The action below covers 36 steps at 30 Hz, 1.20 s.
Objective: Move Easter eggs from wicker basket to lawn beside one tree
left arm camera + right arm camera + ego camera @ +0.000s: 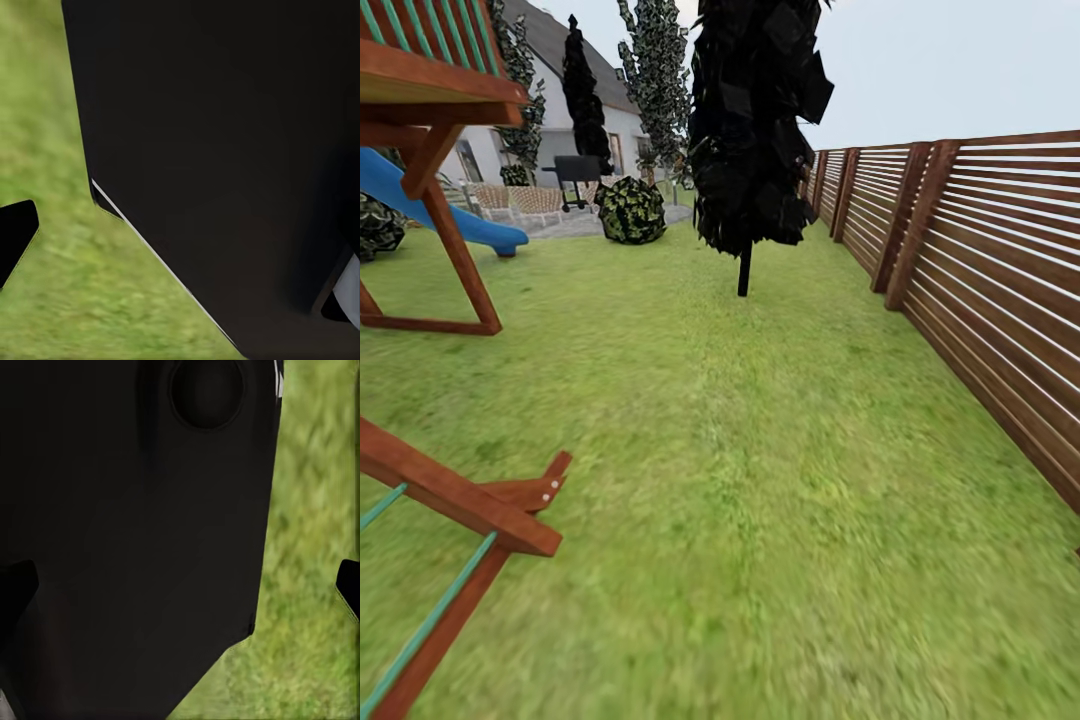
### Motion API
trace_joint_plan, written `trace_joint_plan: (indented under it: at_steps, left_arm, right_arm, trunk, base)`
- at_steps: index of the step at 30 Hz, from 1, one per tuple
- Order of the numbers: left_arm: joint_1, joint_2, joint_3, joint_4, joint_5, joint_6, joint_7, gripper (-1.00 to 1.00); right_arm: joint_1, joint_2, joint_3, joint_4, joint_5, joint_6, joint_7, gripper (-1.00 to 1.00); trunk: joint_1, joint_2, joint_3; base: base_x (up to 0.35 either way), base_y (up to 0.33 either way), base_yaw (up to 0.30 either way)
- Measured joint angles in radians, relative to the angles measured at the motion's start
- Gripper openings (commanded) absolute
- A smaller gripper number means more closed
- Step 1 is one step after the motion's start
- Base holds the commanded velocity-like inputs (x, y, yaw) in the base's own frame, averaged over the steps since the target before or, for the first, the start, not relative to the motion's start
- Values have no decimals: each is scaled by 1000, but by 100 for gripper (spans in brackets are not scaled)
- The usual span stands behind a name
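The lawn [740, 480] stretches ahead as broad green grass. The Easter eggs and the wicker basket are out of view. In the left wrist view my left gripper [180, 240] hangs over grass beside a large black part of the robot's body [225, 150], with one dark fingertip [15, 232] at the picture's edge. In the right wrist view my right gripper [180, 592] has its fingertips [349, 585] far apart at both edges, with nothing held between them and the same black body [135, 525] behind.
A wooden slat fence [980, 270] runs along the right. A black-leaved tree with a thin dark trunk [745, 265] stands ahead. A wooden playset [450, 250] with a blue slide [450, 215] is at the left, its brace [470, 500] close by. A bush [630, 210] and a house lie beyond.
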Motion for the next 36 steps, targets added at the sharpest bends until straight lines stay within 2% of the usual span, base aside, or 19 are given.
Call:
trace_joint_plan:
  at_steps: [36]
  left_arm:
    - [0,0,0,0,0,0,0,100]
  right_arm:
    - [0,0,0,0,1,0,-1,100]
  trunk:
    - [0,0,0]
  base:
    - [340,0,14]
